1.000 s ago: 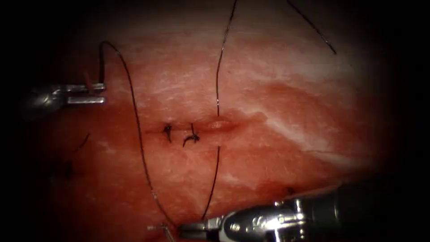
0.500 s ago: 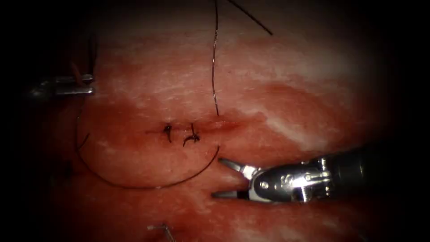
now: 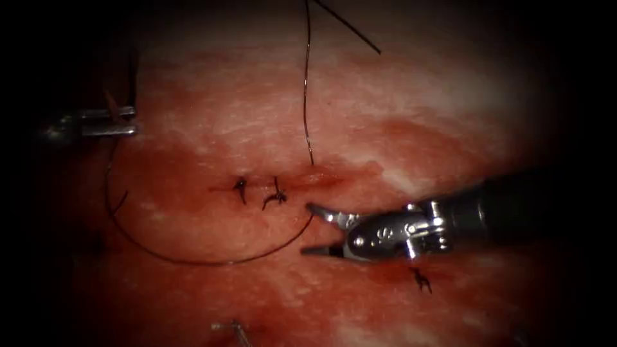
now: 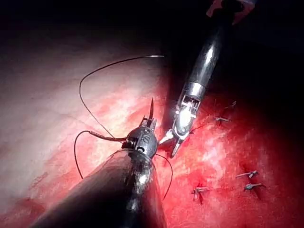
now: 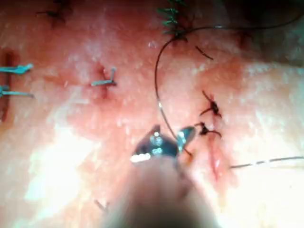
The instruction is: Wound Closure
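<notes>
right tool (image 3: 307,229) jaws wide, empty, left tool (image 3: 132,122) clamping dark thread (image 3: 193,260), looping beside cut (image 3: 302,180)

You work at surgical training bench, lab setting, not clinic. Evidence: slab of tissue (image 3: 450,128) with marbled pale and red bands lies under your right tool (image 3: 308,229), and dark vignette rings endoscope view. Tied knots (image 3: 257,191) sit just beside that tool's tip, along short cut (image 3: 283,183). Blue-green tied sutures and more knots (image 5: 171,19) dot surface near it. Loose thread (image 3: 193,257) arcs from its tip toward your left tool (image 3: 132,122).
</notes>
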`<action>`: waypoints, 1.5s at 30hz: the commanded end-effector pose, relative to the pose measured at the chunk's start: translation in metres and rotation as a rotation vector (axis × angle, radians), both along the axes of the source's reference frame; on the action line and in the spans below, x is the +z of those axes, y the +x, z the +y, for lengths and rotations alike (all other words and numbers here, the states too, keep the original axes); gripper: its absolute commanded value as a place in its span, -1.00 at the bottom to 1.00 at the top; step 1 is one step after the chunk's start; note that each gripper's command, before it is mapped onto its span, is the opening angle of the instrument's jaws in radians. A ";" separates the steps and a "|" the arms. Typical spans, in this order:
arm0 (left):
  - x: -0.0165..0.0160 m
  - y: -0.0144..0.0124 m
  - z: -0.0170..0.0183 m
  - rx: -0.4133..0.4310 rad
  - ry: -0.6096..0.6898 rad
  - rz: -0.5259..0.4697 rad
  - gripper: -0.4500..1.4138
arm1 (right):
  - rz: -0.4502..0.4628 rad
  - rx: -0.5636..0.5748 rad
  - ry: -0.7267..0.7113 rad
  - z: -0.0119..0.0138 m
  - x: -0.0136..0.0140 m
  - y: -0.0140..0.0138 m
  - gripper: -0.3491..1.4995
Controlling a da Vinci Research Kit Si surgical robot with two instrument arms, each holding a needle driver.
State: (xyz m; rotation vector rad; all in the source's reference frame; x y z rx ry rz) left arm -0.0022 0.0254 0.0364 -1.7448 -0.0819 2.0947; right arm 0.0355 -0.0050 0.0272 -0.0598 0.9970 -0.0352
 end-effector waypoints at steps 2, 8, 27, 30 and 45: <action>0.0005 -0.0006 -0.0003 -0.001 0.002 0.002 -1.00 | -0.003 -0.028 -0.041 -0.0010 -0.0001 0.0015 0.29; 0.0006 -0.0006 -0.0003 -0.001 0.001 0.002 -1.00 | -0.075 -0.136 -0.085 -0.0015 -0.0005 0.0023 -1.00; 0.0006 -0.0006 -0.0003 -0.001 0.001 0.002 -1.00 | -0.110 -0.103 -0.098 -0.0046 -0.0064 0.0027 -0.20; 0.0006 -0.0006 -0.0003 -0.002 0.001 0.003 -1.00 | -0.106 -0.025 -0.122 -0.0036 -0.0053 0.0026 0.74; 0.0008 -0.0009 -0.0004 -0.004 -0.001 0.004 -1.00 | -0.165 0.021 -0.128 -0.0024 0.0029 0.0032 0.67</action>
